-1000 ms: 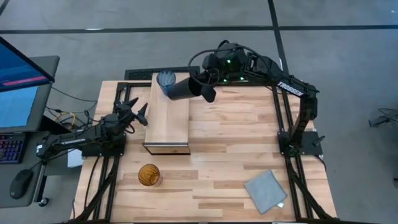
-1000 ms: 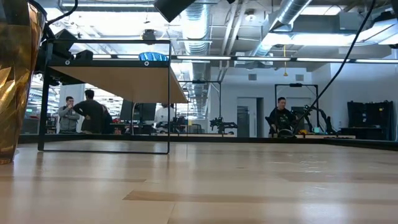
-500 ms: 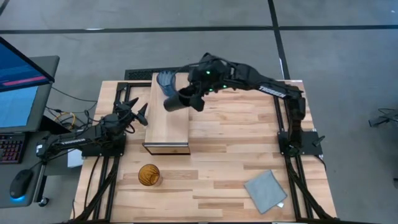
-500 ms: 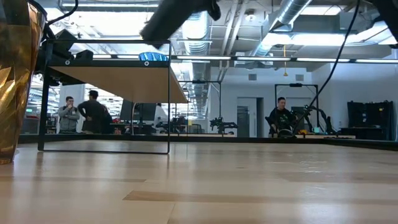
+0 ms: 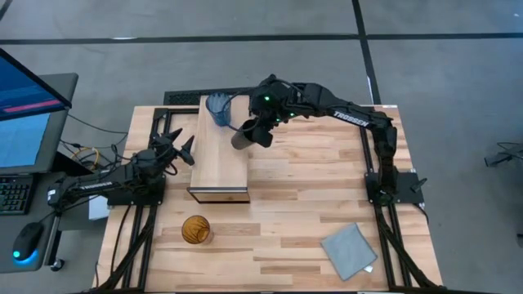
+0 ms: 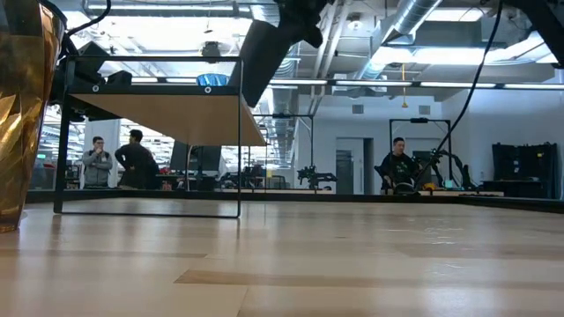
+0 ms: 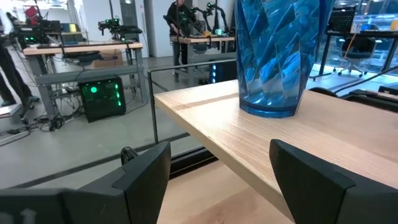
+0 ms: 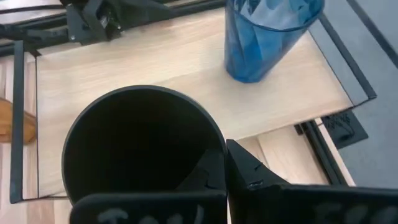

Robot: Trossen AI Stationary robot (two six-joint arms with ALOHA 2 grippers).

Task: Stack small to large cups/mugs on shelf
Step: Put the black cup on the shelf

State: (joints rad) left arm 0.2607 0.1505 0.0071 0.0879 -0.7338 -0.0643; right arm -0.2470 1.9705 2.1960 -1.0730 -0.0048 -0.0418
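Note:
A translucent blue cup [image 5: 217,108] stands upright on the far end of the light-wood shelf [image 5: 219,159]; it also shows in the left wrist view [image 7: 280,50] and the right wrist view [image 8: 267,37]. My right gripper [image 5: 260,131] is shut on a black cup [image 5: 243,135], held in the air over the shelf's right edge, just near of the blue cup. An amber cup [image 5: 195,229] stands on the table near the front left. My left gripper [image 5: 181,145] is open and empty, left of the shelf. My right gripper holds the black cup by its rim [image 8: 214,163], one finger inside the open mouth and one outside the wall. The fingers come from above and from the table's right, slanting down. The cup [image 6: 264,55] hangs tilted, mouth up, clear of the shelf.
A grey-blue folded cloth [image 5: 349,250] lies at the table's front right. The shelf's black frame [image 6: 240,132] stands at its edges. A monitor and a keyboard sit off the table's left side. People show in the room beyond the table.
My right gripper has carried the black cup downward. The cup has tipped from lying almost level to more upright, mouth up. It now hangs lower, beside the blue cup.

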